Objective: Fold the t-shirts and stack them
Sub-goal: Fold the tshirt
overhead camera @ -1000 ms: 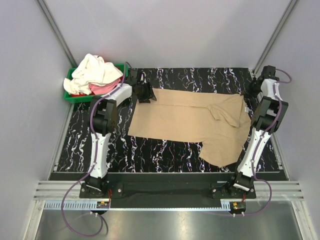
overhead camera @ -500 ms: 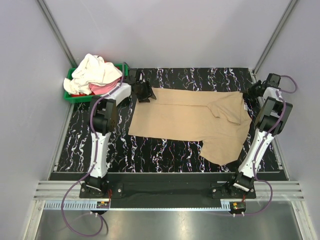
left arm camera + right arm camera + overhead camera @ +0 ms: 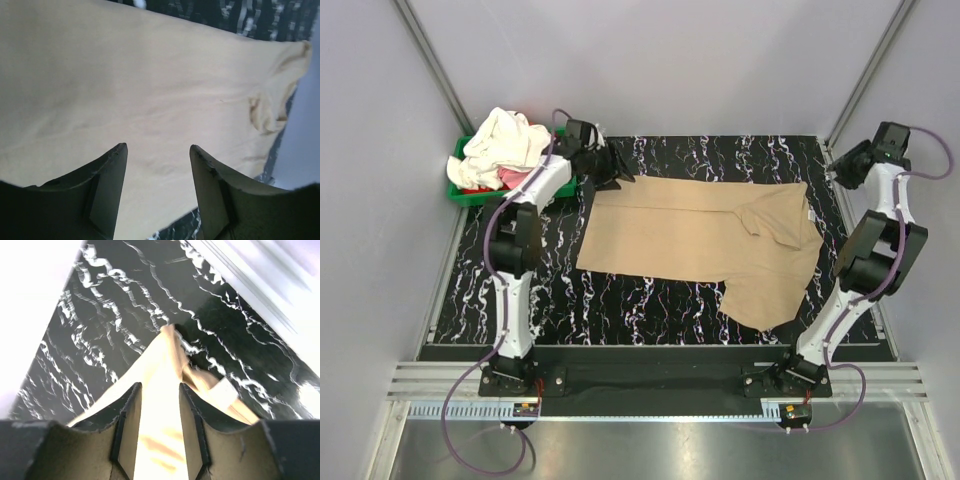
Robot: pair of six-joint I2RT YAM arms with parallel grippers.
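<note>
The tan-khaki t-shirt (image 3: 700,235) lies spread across the black marbled table, with one sleeve hanging toward the near right. My left gripper (image 3: 607,170) hovers at its far-left corner. In the left wrist view it (image 3: 157,147) stands open above the tan cloth (image 3: 150,85), with nothing between its fingers. My right gripper (image 3: 848,166) is raised beyond the shirt's far-right corner. In the right wrist view it (image 3: 160,386) is open, and the shirt's corner (image 3: 170,352) shows below the gap. The cream-white t-shirt (image 3: 505,140) and the pink-red t-shirt (image 3: 520,178) are heaped in the bin.
A small green bin (image 3: 470,192) stands at the table's far-left corner, close behind my left arm. Grey walls and metal rails enclose the table (image 3: 650,300) on three sides. The right wall is close to my right arm.
My right gripper let go of the shirt's far-right corner, then rose and moved right. The shirt's right part now lies flatter. My left gripper rose almost straight up.
</note>
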